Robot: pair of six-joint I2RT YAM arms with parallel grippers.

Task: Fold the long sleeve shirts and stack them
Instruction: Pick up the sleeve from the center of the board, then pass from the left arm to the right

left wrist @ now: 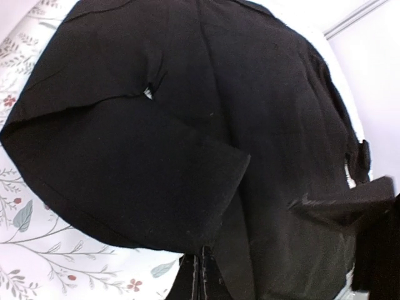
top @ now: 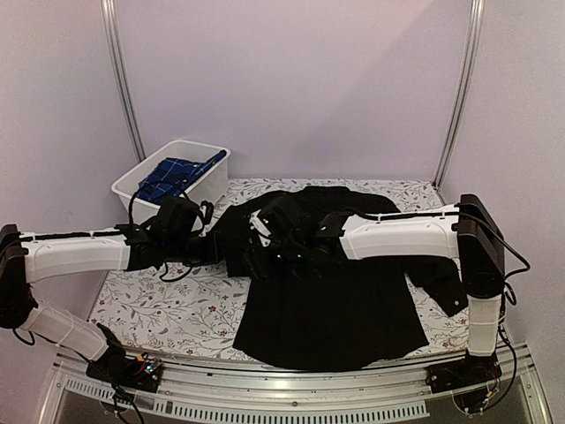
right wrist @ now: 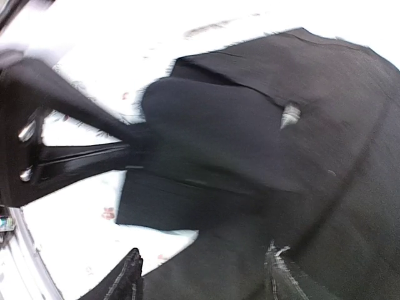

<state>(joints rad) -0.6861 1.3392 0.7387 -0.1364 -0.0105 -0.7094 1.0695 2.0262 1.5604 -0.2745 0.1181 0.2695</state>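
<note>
The black long sleeve shirt (top: 335,309) lies spread on the floral table cover, collar at the far side. My left gripper (top: 228,246) is shut on its left sleeve and holds the sleeve folded in over the body; in the left wrist view the fingers (left wrist: 200,275) are pressed together on the cloth edge of the shirt (left wrist: 250,94). My right gripper (top: 261,252) hovers over the shirt's left chest, open and empty (right wrist: 203,275). The right wrist view shows the left gripper (right wrist: 128,153) pinching the sleeve (right wrist: 206,137). The blue plaid shirt (top: 177,174) lies crumpled in the tub.
The white plastic tub (top: 212,181) stands at the back left of the table. The floral table cover (top: 159,300) shows bare to the left of the shirt. The shirt's right sleeve (top: 441,283) lies near the right arm's upright link.
</note>
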